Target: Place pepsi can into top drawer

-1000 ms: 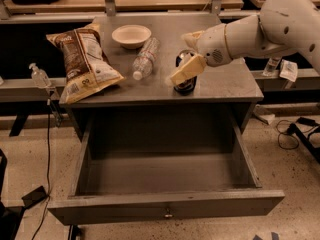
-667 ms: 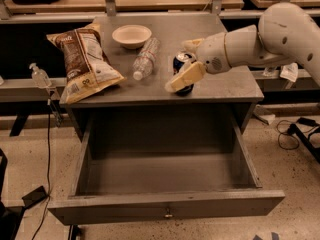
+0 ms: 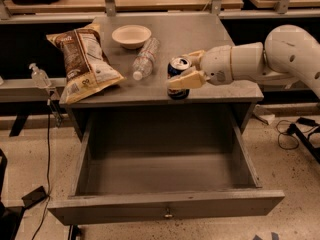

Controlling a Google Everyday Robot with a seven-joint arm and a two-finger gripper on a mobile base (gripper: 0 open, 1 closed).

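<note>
The tool [image 3: 181, 72] appears to be closing around the pepsi can [image 3: 177, 64] upright at the desk's [image 3: 200, 34] front edge, above the open top drawer [image 3: 165, 206].

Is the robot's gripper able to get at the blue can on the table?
Probably yes: the gripper is right at the can, its fingers closing on either side of it, with nothing in between.

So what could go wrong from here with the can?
The gripper is closing around the can at the front edge of the cabinet top; a weak grip could drop it tilted into the drawer. The bottle lies close by and may get knocked.
</note>
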